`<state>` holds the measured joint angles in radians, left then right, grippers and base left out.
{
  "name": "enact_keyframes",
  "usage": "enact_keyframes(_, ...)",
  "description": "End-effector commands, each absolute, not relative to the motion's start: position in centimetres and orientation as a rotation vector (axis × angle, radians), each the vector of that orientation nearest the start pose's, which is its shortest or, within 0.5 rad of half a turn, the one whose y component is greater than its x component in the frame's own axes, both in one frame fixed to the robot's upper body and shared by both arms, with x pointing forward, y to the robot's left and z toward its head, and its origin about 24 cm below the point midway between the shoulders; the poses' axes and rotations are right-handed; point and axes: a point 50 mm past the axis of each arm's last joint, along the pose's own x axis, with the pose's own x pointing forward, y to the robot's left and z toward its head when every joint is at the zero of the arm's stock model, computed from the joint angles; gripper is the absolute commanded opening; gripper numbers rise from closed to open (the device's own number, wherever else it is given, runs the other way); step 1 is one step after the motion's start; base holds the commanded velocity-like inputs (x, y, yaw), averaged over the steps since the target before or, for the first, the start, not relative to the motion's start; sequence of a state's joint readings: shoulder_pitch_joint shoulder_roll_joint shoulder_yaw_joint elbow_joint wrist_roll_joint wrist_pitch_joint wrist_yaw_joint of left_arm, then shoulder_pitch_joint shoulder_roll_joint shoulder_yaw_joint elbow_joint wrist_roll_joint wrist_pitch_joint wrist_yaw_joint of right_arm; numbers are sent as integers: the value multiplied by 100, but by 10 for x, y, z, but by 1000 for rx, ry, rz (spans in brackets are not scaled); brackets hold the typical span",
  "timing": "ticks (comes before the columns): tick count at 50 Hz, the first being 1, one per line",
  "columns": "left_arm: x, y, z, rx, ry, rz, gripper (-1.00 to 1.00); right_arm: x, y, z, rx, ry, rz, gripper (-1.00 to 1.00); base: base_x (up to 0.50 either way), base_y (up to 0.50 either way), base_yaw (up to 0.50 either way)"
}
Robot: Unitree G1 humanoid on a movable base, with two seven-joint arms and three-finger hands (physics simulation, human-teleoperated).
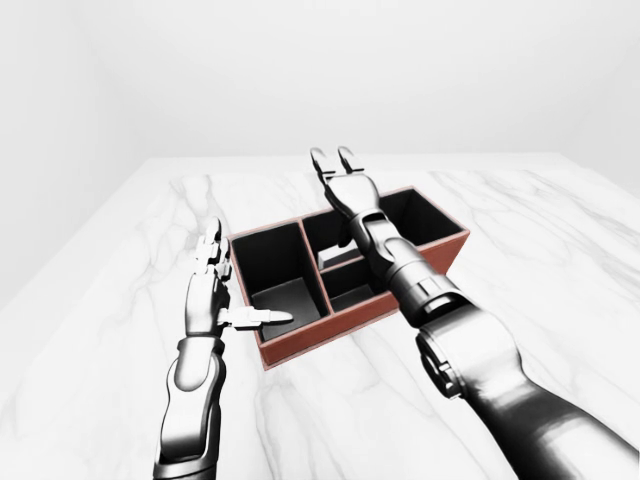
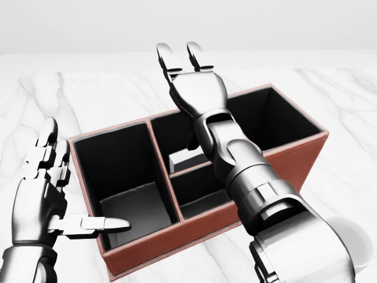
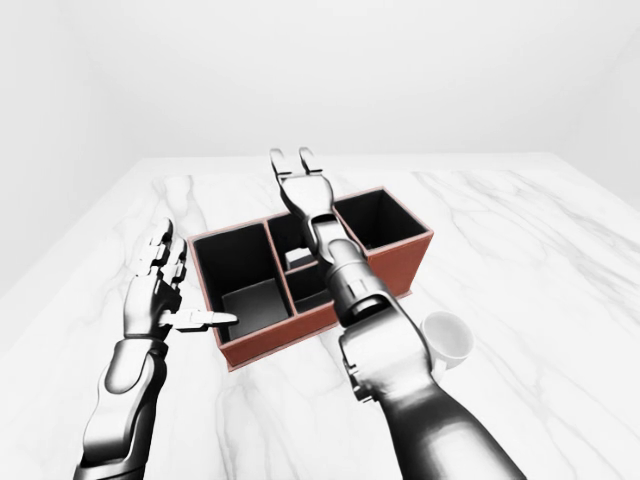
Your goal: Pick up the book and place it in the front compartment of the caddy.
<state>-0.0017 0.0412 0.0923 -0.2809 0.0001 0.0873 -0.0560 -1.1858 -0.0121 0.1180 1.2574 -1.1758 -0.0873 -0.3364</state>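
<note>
A white marble table (image 2: pixel 330 106) is seen, bearing a brown-red caddy (image 2: pixel 283 162) with black-lined compartments. The book (image 2: pixel 187 160), a small grey-white block, lies tilted in the upper middle compartment in the head view; no writing can be read on it. The right hand (image 2: pixel 191 79) is held above it, fingers spread, gripping nothing. The left hand (image 2: pixel 50 188) is opened flat beside the caddy's left wall, its thumb reaching over the rim. A white cup (image 3: pixel 447 340) stands near the caddy.
</note>
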Motion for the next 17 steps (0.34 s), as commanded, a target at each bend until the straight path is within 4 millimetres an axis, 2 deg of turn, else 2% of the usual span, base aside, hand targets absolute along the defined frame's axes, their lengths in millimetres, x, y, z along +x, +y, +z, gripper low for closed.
enact_keyframes(1,249,173,100,57,-195,31,100,411,-50,162,-1388,-393,94,100,0,0,0)
enact_keyframes(17,249,174,98,57,-185,31,100,412,-53,174,-1319,-390,86,100,0,0,0)
